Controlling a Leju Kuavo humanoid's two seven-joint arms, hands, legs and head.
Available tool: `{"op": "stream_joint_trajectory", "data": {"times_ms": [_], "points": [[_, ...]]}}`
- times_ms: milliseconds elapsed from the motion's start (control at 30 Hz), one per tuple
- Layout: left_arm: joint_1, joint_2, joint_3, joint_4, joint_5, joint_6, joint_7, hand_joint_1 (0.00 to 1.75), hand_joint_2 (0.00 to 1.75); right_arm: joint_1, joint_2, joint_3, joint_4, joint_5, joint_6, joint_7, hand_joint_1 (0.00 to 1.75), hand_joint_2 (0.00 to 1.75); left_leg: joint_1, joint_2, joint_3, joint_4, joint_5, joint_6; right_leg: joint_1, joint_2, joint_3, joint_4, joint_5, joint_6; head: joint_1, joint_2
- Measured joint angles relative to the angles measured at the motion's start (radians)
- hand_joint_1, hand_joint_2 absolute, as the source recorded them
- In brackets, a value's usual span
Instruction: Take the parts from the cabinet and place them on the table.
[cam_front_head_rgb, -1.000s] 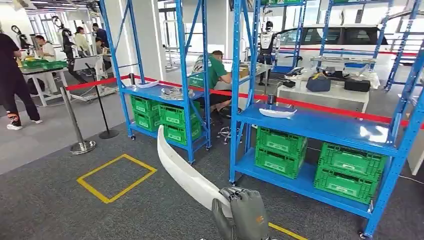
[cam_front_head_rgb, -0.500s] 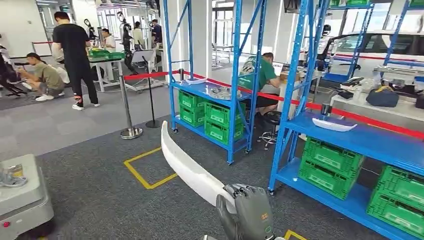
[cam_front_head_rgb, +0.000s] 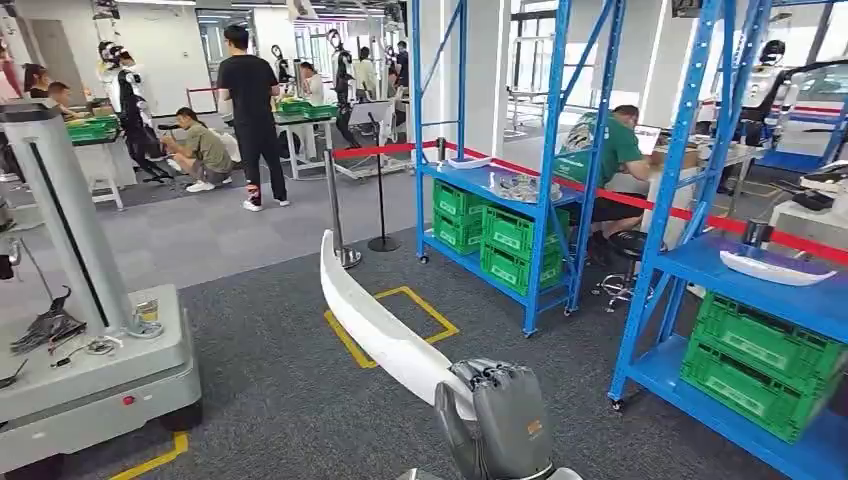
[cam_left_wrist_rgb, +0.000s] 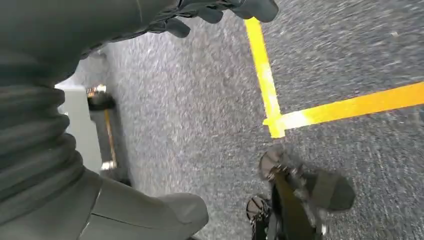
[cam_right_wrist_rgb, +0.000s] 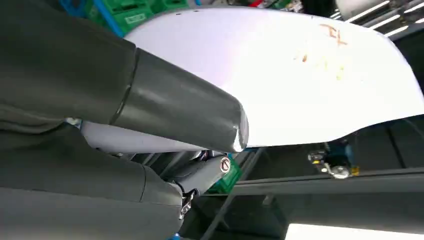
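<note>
Grey carpet (cam_front_head_rgb: 270, 390) marked with yellow floor tape (cam_front_head_rgb: 390, 325) covers the workshop floor, where two blue racks stand: the nearer rack (cam_front_head_rgb: 700, 200) at the right holds green crates (cam_front_head_rgb: 760, 360) on its low shelf and a small white part (cam_front_head_rgb: 775, 267) on the shelf above, while the farther rack (cam_front_head_rgb: 540, 160) holds more green crates (cam_front_head_rgb: 500, 235). At the left stands a grey wheeled cart (cam_front_head_rgb: 90, 370) with a tall post. The long white part (cam_front_head_rgb: 375, 325), a curved panel, juts forward and upward from the right hand (cam_front_head_rgb: 495, 415), which grips its near end, thumb pressed across its face in the right wrist view. The left hand (cam_left_wrist_rgb: 60, 100) hangs over the carpet, fingers curled loosely, holding nothing.
</note>
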Motion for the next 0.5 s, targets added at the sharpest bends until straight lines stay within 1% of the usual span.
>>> {"op": "stream_joint_trajectory", "data": {"times_ms": [33,67,100,133,167,200,233,267,300,333,367,400,433,467,500], "points": [[-0.001,-0.002,0.0,0.0,-0.004,0.0,0.0,0.0,1.75,-0.005,-0.002,-0.002,-0.001,-0.003,-0.002,0.0,1.75,0.0,0.001,0.048,0.053,-0.093,0.026,-0.004,-0.001,-0.014,0.003,0.006,-0.006,0.01,0.0,0.0],[-0.006,-0.011,0.0,0.002,-0.006,0.0,0.001,0.0,1.75,-0.007,-0.005,-0.006,-0.004,-0.006,-0.002,0.0,1.75,0.0,-0.01,0.07,0.064,-0.106,0.013,0.005,0.007,-0.02,-0.001,0.013,-0.016,0.02,-0.002,0.0],[-0.007,-0.01,0.0,0.002,-0.006,0.0,0.002,0.0,1.75,-0.009,-0.01,-0.008,-0.005,-0.01,-0.001,0.0,1.75,0.0,-0.007,0.05,0.059,-0.107,0.017,0.022,0.009,-0.031,0.003,0.012,-0.019,0.027,0.004,0.0],[-0.006,-0.01,0.001,0.002,-0.006,0.0,0.002,0.0,1.75,-0.012,-0.01,-0.009,-0.005,-0.013,-0.002,0.0,1.75,0.0,-0.009,0.039,0.056,-0.106,0.017,0.029,0.009,-0.04,0.008,0.01,-0.019,0.031,0.004,0.0],[-0.003,-0.01,0.001,0.002,-0.006,-0.001,0.002,0.0,1.75,-0.013,-0.01,-0.009,-0.005,-0.013,-0.002,0.0,1.75,0.0,-0.013,0.026,0.053,-0.105,0.015,0.036,0.006,-0.052,0.013,0.005,-0.018,0.037,0.004,0.0],[-0.003,-0.01,0.002,0.002,-0.006,-0.001,0.0,0.0,1.75,-0.014,-0.01,-0.009,-0.005,-0.016,-0.001,0.0,1.75,0.0,-0.012,0.011,0.055,-0.107,0.018,0.045,0.004,-0.065,0.017,0.003,-0.021,0.044,0.004,0.0],[-0.001,-0.012,0.002,0.002,-0.006,-0.001,0.0,0.0,1.75,-0.015,-0.012,-0.01,-0.005,-0.018,-0.002,-0.002,1.75,0.0,-0.007,-0.001,0.056,-0.111,0.021,0.052,-0.003,-0.017,0.016,0.018,-0.033,0.053,0.005,0.0],[-0.001,-0.013,0.002,0.002,-0.01,-0.001,0.003,0.0,1.75,-0.016,-0.013,-0.011,-0.005,-0.019,-0.004,-0.003,1.75,0.0,-0.007,-0.011,0.056,-0.111,0.022,0.057,-0.004,0.042,-0.002,0.056,-0.062,0.053,0.005,0.0],[-0.003,-0.013,0.002,0.002,-0.013,-0.001,0.003,0.0,1.75,-0.016,-0.017,-0.011,-0.005,-0.02,-0.004,-0.005,1.75,0.0,-0.007,-0.021,0.054,-0.111,0.023,0.063,-0.004,0.071,-0.036,0.127,-0.101,0.052,0.007,0.0],[-0.006,-0.013,0.002,0.002,-0.018,0.0,0.005,0.0,1.75,-0.014,-0.021,-0.011,-0.005,-0.023,-0.003,-0.006,1.75,0.0,-0.009,-0.035,0.053,-0.111,0.023,0.066,-0.001,0.083,-0.077,0.211,-0.138,0.051,0.007,0.0],[-0.007,-0.013,0.002,0.002,-0.021,0.0,0.008,0.0,1.75,-0.012,-0.026,-0.011,-0.003,-0.029,-0.001,-0.009,1.75,0.0,-0.013,-0.055,0.051,-0.11,0.024,0.068,0.001,0.087,-0.124,0.297,-0.164,0.049,0.007,0.0],[-0.007,-0.013,0.002,0.002,-0.022,0.0,0.01,0.0,1.75,-0.01,-0.027,-0.011,-0.001,-0.031,0.0,-0.011,1.75,0.0,-0.016,-0.069,0.05,-0.11,0.025,0.069,0.002,0.089,-0.147,0.33,-0.164,0.046,0.007,0.0],[-0.005,-0.013,0.002,0.002,-0.022,0.0,0.011,0.0,1.75,-0.009,-0.027,-0.011,0.0,-0.035,0.0,-0.016,1.75,0.0,-0.018,-0.085,0.05,-0.11,0.026,0.069,0.005,0.091,-0.147,0.315,-0.139,0.04,0.007,0.0],[-0.004,-0.013,0.003,0.002,-0.022,0.001,0.013,0.0,1.75,-0.011,-0.027,-0.01,0.002,-0.039,0.0,-0.021,1.75,0.0,-0.018,-0.102,0.051,-0.109,0.027,0.068,0.007,0.095,-0.124,0.255,-0.095,0.032,0.007,0.0],[-0.004,-0.013,0.003,0.002,-0.021,0.001,0.013,0.0,1.75,-0.014,-0.027,-0.01,0.003,-0.041,0.0,-0.021,1.75,0.0,-0.018,-0.117,0.051,-0.108,0.028,0.067,0.01,0.104,-0.087,0.169,-0.047,0.025,0.007,0.0]]}}
